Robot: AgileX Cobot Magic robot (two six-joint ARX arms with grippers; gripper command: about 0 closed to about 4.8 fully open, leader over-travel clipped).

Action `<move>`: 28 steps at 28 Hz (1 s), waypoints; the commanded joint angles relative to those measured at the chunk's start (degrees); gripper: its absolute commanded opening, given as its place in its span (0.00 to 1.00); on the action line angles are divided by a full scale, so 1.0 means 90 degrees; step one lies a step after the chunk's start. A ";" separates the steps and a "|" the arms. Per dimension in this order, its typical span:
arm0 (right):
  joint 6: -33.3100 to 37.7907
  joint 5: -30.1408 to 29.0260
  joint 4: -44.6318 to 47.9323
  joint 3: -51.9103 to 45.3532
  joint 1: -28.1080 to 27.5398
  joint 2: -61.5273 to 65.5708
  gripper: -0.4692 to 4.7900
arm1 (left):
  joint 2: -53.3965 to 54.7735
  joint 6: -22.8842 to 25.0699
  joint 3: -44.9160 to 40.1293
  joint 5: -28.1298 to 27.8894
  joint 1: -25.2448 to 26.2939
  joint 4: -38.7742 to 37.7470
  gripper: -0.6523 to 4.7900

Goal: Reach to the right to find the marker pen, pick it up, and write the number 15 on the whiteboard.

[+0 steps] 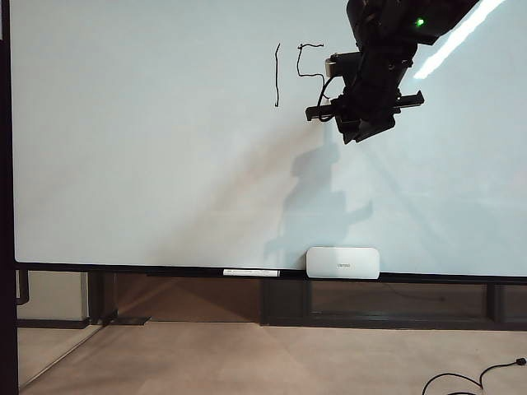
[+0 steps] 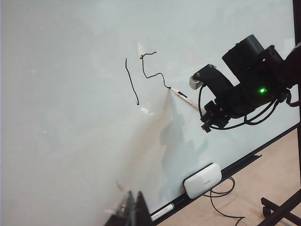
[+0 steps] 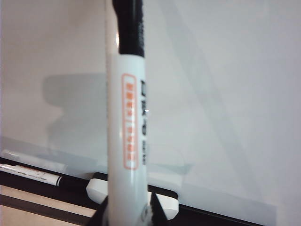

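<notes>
The right gripper (image 2: 207, 115) pinches the slim white-barrelled marker pen (image 2: 184, 98), whose black tip touches the large glossy whiteboard (image 1: 148, 164) at the end of the half-drawn "5" of the number 15 (image 1: 298, 74). Finishing needs steady, light pressure through the lower curve. The left gripper (image 2: 131, 209) waits higher up, shut and empty.

On the whiteboard (image 1: 165, 148) stands a hand-drawn "1" and an unfinished "5", the number 15 (image 1: 298, 74). The marker pen (image 3: 126, 141) carries an orange-framed label, too blurred to read.
</notes>
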 commanded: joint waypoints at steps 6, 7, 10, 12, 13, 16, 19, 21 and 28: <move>-0.0039 -0.0765 0.0134 0.0032 -0.0017 -0.0019 0.09 | -0.0010 0.0027 0.0034 -0.0002 0.0005 0.0075 0.11; -0.0039 -0.0794 0.0138 0.0032 -0.0015 -0.0019 0.09 | -0.0007 0.0027 0.0034 -0.0002 0.0005 0.0075 0.11; -0.0039 -0.1030 0.0141 0.0032 -0.0015 -0.0017 0.09 | -0.0010 0.0027 0.0032 -0.0002 0.0005 0.0075 0.11; -0.0041 -0.1173 0.0153 0.0032 -0.0015 -0.0017 0.09 | -0.0010 0.0027 0.0032 -0.0002 0.0005 0.0075 0.11; -0.0073 -0.1297 0.0158 0.0032 -0.0015 -0.0017 0.09 | -0.0010 0.0027 0.0034 -0.0002 0.0005 0.0075 0.11; -0.0160 -0.1581 0.0182 0.0032 -0.0015 -0.0017 0.09 | -0.0010 0.0027 0.0034 -0.0002 0.0005 0.0075 0.11; -0.0158 -0.1574 0.0182 0.0034 -0.0015 -0.0017 0.09 | -0.0010 0.0027 0.0034 -0.0002 0.0005 0.0075 0.11; -0.0158 -0.1559 0.0185 0.0032 -0.0015 -0.0017 0.09 | -0.0010 0.0027 0.0034 -0.0005 0.0005 0.0075 0.11; -0.0158 -0.1370 0.0182 0.0034 -0.0007 -0.0017 0.09 | -0.0012 0.0027 0.0034 -0.0002 0.0005 0.0073 0.11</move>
